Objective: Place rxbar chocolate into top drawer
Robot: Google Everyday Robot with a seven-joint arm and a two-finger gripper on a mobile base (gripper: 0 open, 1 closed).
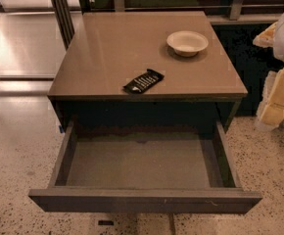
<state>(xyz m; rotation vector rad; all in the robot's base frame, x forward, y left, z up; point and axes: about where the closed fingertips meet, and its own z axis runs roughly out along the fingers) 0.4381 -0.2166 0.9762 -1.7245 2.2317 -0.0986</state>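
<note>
The rxbar chocolate (pixel 143 81) is a flat black bar with white lettering. It lies on the cabinet top (pixel 107 58) near its front edge, a little right of centre. The top drawer (pixel 142 199) is pulled fully out below it, and its greyish floor (pixel 137 163) is bare. My gripper (pixel 276 102) shows as cream-yellow parts at the right edge of the view, beside the cabinet's right side. It is level with the cabinet's front edge, well away from the bar, and holds nothing that I can see.
A round cream bowl (pixel 187 42) stands on the back right of the cabinet top. Speckled floor (pixel 19 155) surrounds the drawer. A metal post (pixel 61 11) and rails stand behind the cabinet at the left.
</note>
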